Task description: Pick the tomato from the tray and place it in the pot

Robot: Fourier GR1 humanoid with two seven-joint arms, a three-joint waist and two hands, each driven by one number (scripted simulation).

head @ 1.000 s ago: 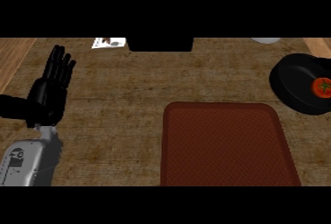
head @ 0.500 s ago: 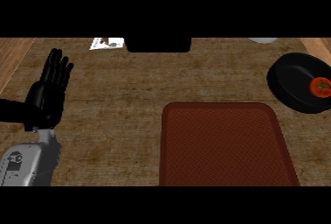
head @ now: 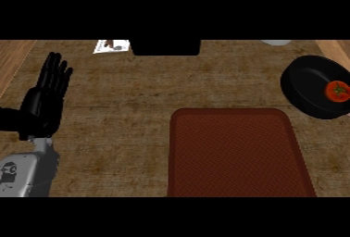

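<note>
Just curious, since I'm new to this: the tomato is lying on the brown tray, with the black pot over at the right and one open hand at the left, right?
Not quite. The head view shows the tomato already inside the black pot at the right; it is not lying on the brown tray. The rest holds: the left hand is open at the left.

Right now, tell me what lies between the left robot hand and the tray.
In the head view, only bare counter separates the left robot hand from the tray.

Red tomato [head: 337, 90], black pot [head: 311, 88], red-brown tray [head: 236, 152].
</note>
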